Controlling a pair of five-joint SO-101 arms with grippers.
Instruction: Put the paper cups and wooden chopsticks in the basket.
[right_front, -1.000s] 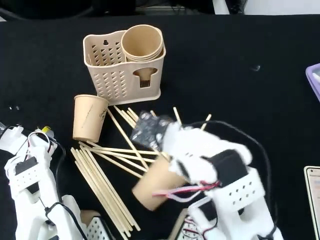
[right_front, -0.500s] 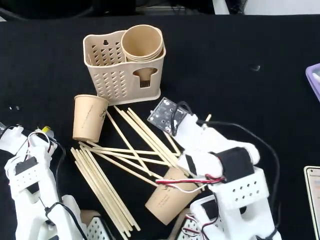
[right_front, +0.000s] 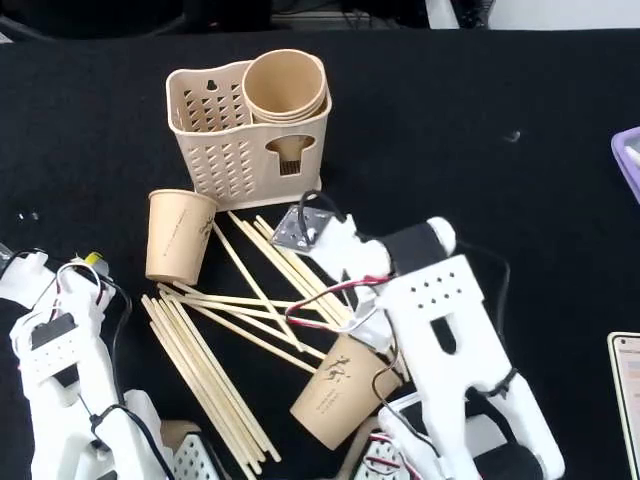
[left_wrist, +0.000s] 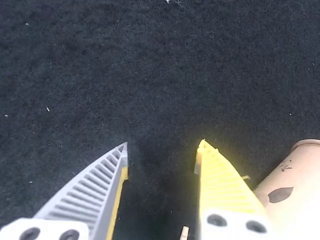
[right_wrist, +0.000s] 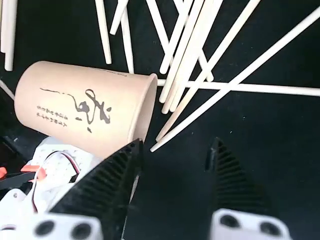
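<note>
The beige basket (right_front: 225, 150) stands at the back with stacked paper cups (right_front: 285, 85) in its right compartment. Another paper cup (right_front: 178, 235) lies on its side in front of it. A third cup (right_front: 335, 400) (right_wrist: 80, 112) lies on its side among scattered wooden chopsticks (right_front: 250, 300) (right_wrist: 200, 55). My right gripper (right_wrist: 172, 145) hovers open just off the fallen cup's rim, over bare cloth beside the chopstick ends. My left gripper (right_front: 60, 265) (left_wrist: 162, 147) is open above the cloth at the left edge, and a cup (left_wrist: 295, 180) sits beside its yellow finger.
The black cloth (right_front: 480, 120) covers the table. A purple tray's corner (right_front: 628, 160) and a white card (right_front: 625, 375) sit at the right edge. The right arm's white link (right_front: 440, 310) stands over the chopsticks' right side. Open cloth lies behind and right of the basket.
The right arm has swung and come down a little. The fallen cup shifted a little toward the front right. The left arm has kept still.
</note>
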